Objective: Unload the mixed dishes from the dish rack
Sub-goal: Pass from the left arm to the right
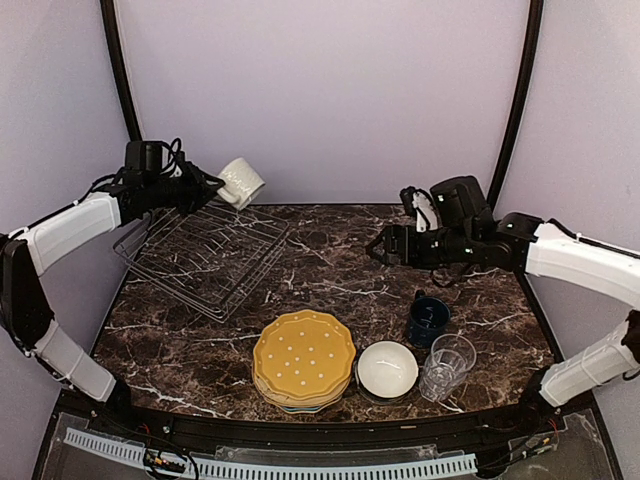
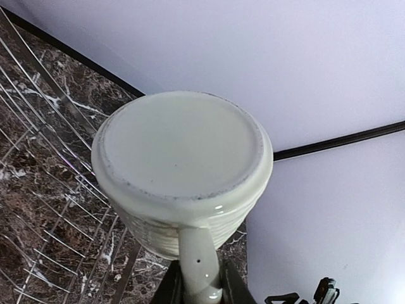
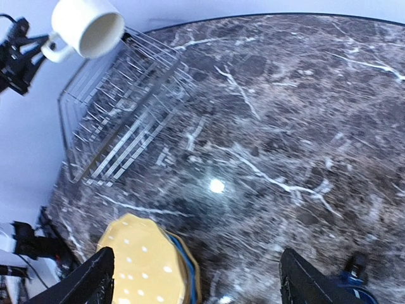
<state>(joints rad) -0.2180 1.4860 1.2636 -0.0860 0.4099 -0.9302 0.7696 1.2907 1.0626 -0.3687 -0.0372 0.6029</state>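
cream mug: ribbed, tilted in the air over the far corner of the wire dish rack, handle pinched in my left gripper. Near row: plate stack, yellow on top; white bowl; glass tumbler, upright; dark blue mug just behind.

In the top view the light is soft and even, the walls are bright and the dark bench is a bit shiny. In the right wrist view a small white spot of glare sits near the middle, and the picture is smeary, most of all the yellow plate at the bottom left. In the left wrist view the cream mug looks bright and sharp.
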